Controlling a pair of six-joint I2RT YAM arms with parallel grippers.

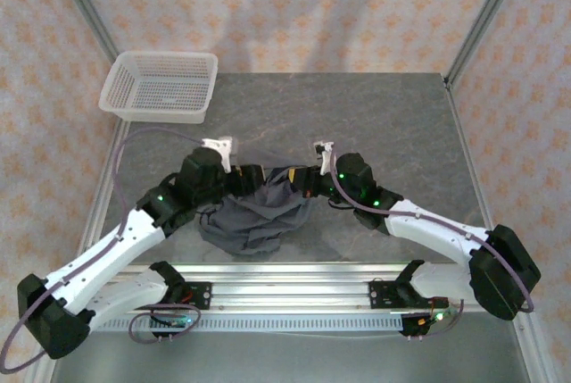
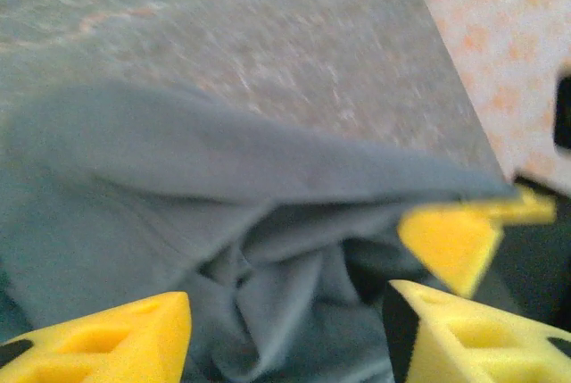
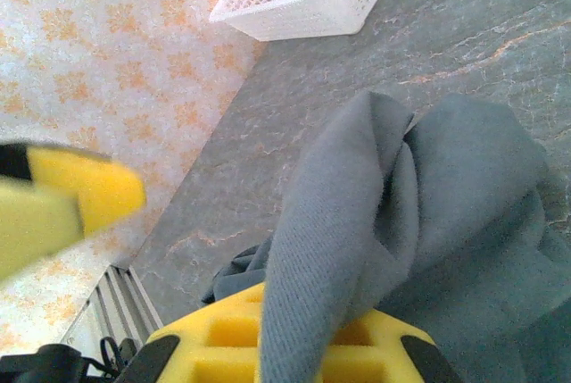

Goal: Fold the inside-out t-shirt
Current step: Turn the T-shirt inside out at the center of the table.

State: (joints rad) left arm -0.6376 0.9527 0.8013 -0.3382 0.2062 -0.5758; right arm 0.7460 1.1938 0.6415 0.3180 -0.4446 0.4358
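Because the inside-out t-shirt (image 1: 255, 215) is thin, soft and light, it is judged to sag and bunch wherever unsupported, so a hem or seam is best taken at two spread points. It is heaped on the tabletop (image 1: 384, 115) near its front edge. The right gripper (image 3: 294, 347) is clamped on a fold; the left gripper (image 2: 287, 334) is held apart over loose cloth. The heap's outline and the white basket (image 1: 153, 112), well apart, are given from above; the pinch is revealed at the right wrist

Grey stone-look table (image 1: 375, 124), pale orange-patterned walls (image 1: 294, 8), metal corner posts (image 1: 84, 4).
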